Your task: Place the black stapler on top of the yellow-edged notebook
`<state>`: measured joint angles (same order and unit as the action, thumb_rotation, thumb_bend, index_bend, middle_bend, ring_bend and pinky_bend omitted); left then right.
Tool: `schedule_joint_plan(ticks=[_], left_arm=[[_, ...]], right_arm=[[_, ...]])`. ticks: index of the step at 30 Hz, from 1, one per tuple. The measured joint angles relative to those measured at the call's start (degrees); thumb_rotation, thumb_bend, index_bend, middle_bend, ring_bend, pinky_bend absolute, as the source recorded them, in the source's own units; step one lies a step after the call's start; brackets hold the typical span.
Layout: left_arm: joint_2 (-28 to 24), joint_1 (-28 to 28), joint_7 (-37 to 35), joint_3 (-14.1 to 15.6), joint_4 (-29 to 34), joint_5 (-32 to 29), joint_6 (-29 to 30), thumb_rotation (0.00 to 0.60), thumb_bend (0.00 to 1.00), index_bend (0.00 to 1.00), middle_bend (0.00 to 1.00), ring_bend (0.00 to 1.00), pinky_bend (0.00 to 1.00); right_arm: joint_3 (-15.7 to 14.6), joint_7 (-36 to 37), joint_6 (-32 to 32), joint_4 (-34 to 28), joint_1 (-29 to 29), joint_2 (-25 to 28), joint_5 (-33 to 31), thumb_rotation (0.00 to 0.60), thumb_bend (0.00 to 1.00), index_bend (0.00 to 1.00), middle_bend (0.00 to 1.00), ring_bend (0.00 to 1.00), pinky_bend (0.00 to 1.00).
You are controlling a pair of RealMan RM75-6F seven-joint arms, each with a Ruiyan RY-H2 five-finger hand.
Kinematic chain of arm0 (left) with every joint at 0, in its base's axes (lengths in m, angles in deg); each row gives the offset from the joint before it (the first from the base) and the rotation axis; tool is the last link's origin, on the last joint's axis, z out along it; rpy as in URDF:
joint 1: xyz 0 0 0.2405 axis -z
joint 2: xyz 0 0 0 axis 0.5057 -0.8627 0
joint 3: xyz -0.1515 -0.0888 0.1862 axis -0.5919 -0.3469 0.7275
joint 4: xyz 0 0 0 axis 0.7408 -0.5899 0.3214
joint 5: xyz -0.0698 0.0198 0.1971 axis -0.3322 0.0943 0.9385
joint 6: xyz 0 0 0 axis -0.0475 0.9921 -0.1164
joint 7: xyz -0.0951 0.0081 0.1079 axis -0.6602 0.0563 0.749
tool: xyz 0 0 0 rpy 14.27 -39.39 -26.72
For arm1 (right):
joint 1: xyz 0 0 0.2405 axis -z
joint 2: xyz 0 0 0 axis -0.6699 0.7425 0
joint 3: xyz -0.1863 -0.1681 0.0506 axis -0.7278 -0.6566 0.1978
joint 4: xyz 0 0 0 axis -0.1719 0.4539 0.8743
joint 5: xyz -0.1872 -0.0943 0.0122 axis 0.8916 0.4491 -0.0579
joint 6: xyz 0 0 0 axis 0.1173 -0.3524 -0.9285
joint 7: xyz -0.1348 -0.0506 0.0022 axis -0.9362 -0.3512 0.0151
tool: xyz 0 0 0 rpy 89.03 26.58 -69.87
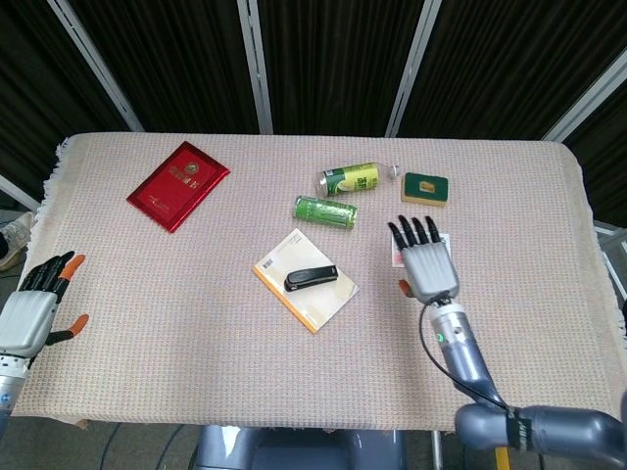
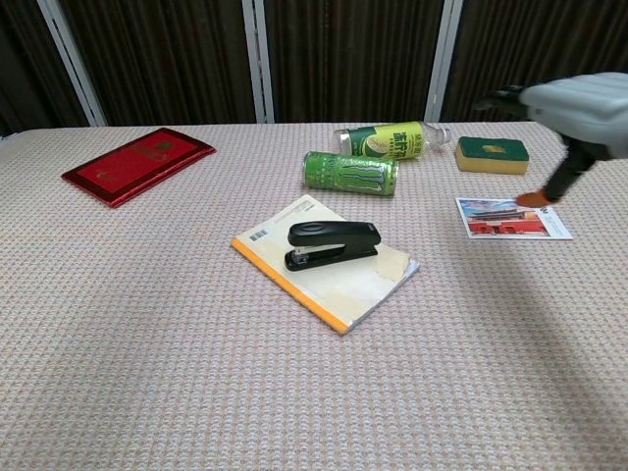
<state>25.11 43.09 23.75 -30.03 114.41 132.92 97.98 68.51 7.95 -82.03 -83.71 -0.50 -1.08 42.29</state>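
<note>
The black stapler (image 1: 311,278) (image 2: 331,243) lies flat on the yellow-edged notebook (image 1: 323,304) (image 2: 363,289) near the middle of the table, with nothing touching it. My right hand (image 1: 423,261) (image 2: 574,113) hovers well to the right of the notebook, above the postcard, its fingers spread and holding nothing. At the table's near left edge my left hand (image 1: 31,305) is open and empty; the chest view does not show it.
A red booklet (image 1: 178,184) (image 2: 137,164) lies at the back left. A green can (image 1: 325,210) (image 2: 349,172), a bottle (image 1: 351,179) (image 2: 388,138), a green-and-yellow sponge (image 1: 425,188) (image 2: 492,153) and a postcard (image 2: 512,217) lie behind and right of the notebook.
</note>
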Motion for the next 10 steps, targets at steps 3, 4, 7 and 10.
schedule_joint_plan(ticks=[3, 4, 7, 10], left_arm=[[0.6, 0.1, 0.1, -0.3, -0.1, 0.3, 0.7, 0.6, 0.29, 0.0, 0.0, 0.0, 0.1], [0.9, 0.1, 0.1, -0.4, -0.3, 0.4, 1.0, 0.6, 0.3, 0.0, 0.0, 0.0, 0.1], [1.9, 0.1, -0.1, -0.8, -1.3, 0.8, 2.1, 0.6, 0.29, 0.0, 0.0, 0.0, 0.1], [3.1, 0.1, -0.2, -1.1, -2.7, 1.3, 3.5, 0.6, 0.29, 0.0, 0.0, 0.0, 0.1]], right_arm=[[-3.6, 6.3, -5.2, -0.2, 6.3, 3.0, 5.5, 0.6, 0.16, 0.0, 0.0, 0.0, 0.0], [-4.9, 9.0, -7.7, 0.2, 9.0, 3.9, 7.8, 0.6, 0.15, 0.0, 0.0, 0.0, 0.0], [-8.1, 15.0, -14.3, 2.5, 15.8, 5.5, 12.4, 0.6, 0.14, 0.0, 0.0, 0.0, 0.0], [-10.7, 18.6, -19.1, 4.6, 21.6, 6.9, 15.5, 0.6, 0.14, 0.0, 0.0, 0.0, 0.0]])
